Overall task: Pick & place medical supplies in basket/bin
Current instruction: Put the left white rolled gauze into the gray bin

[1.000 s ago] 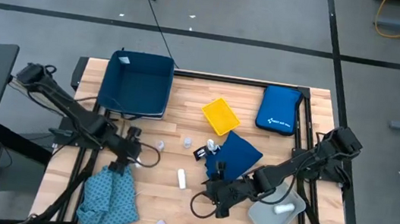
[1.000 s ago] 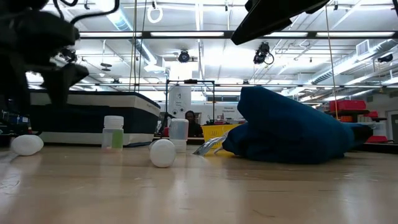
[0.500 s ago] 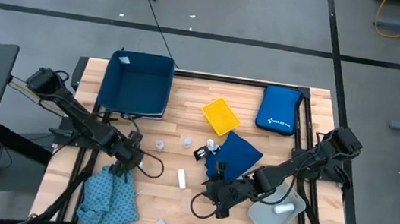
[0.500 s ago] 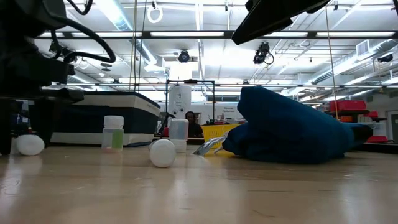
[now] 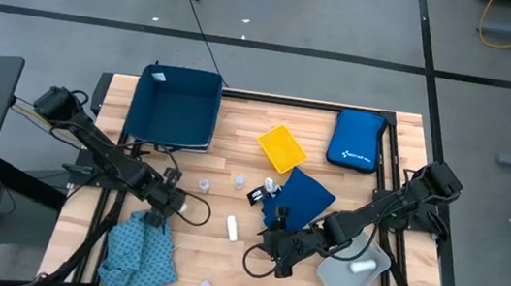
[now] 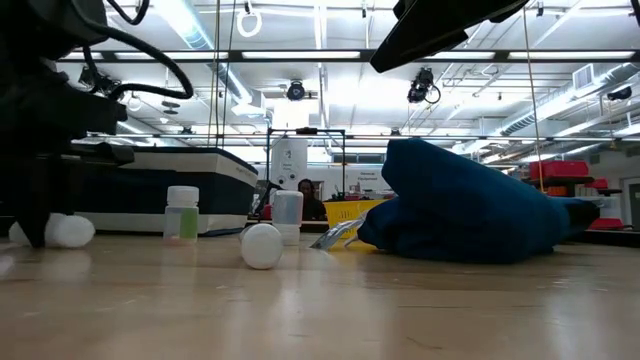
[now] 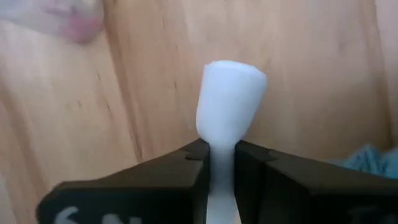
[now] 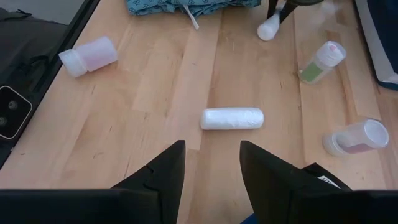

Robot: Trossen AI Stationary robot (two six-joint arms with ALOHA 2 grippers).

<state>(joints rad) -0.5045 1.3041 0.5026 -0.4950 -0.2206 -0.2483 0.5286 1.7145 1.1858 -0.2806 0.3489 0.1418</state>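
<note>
Centrally in the left wrist view, the left gripper (image 7: 222,163) pinches a white roll (image 7: 229,107) between its two dark fingers, narrow around the roll's lower end, above the wooden table (image 7: 311,68). From above, this gripper (image 5: 173,203) sits left of centre in the frame, just above the teal patterned cloth (image 5: 139,251) at the lower left. A second white roll (image 5: 231,226) lies free near the frame's centre, with small clear vials (image 5: 203,185) above it. The navy cloth (image 5: 301,199) is heaped right of centre, below the yellow tray (image 5: 282,147). The right gripper (image 5: 278,246) hovers at the lower centre with its fingers (image 8: 163,168) spread apart, holding nothing. A grey bin (image 5: 341,281) at the lower right holds one white roll (image 5: 363,267). The dark blue bin (image 5: 178,106) stands at the upper left and the royal-blue pouch (image 5: 355,140) at the upper right.
</note>
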